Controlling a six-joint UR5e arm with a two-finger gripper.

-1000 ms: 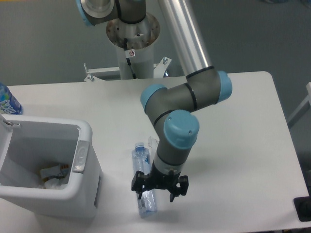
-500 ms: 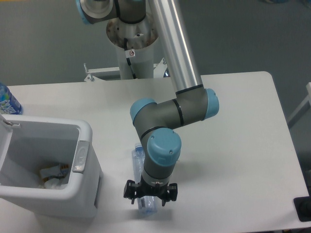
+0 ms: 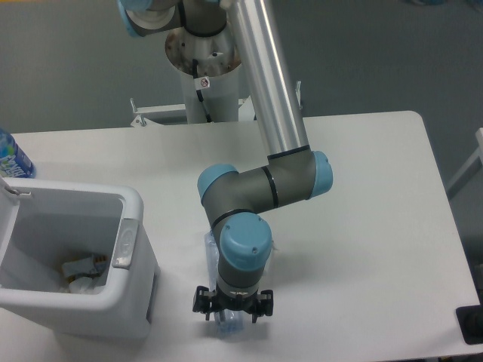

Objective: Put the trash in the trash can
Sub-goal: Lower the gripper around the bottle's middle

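Bottle (image 3: 213, 245), only one view to go on: lying flat on the tabletop (image 3: 362, 226), long axis running roughly away from the camera, just right of the trash can (image 3: 134, 207). The wrist covers most of it. A strip of the clear body shows at the wrist's left, and the near end pokes out below the hand (image 3: 232, 314).

Hand sits right over the near end of the bottle, black finger blocks showing either side of it. The fingers are open, just straddling it.

Handling, my read:
- Thin clear plastic, looks near empty, so light. Payload is a non-issue.
- Soft wall. It will dent under squeeze, so use moderate force.
- Smooth and round, so it can roll or slip out sideways if pinched off-centre. Fingers should go across the diameter, square to the axis.
- Best hold is mid-body. An end grip, which is what closing here would give, lets the long free end droop and swing in transit.

Trash can is open at the top, with some crumpled white bits at the bottom. Wide mouth against a slim bottle, so the drop tolerance is generous.

Only an edge of the packet is visible on the tabletop, just right of the wrist; the rest is under the arm.
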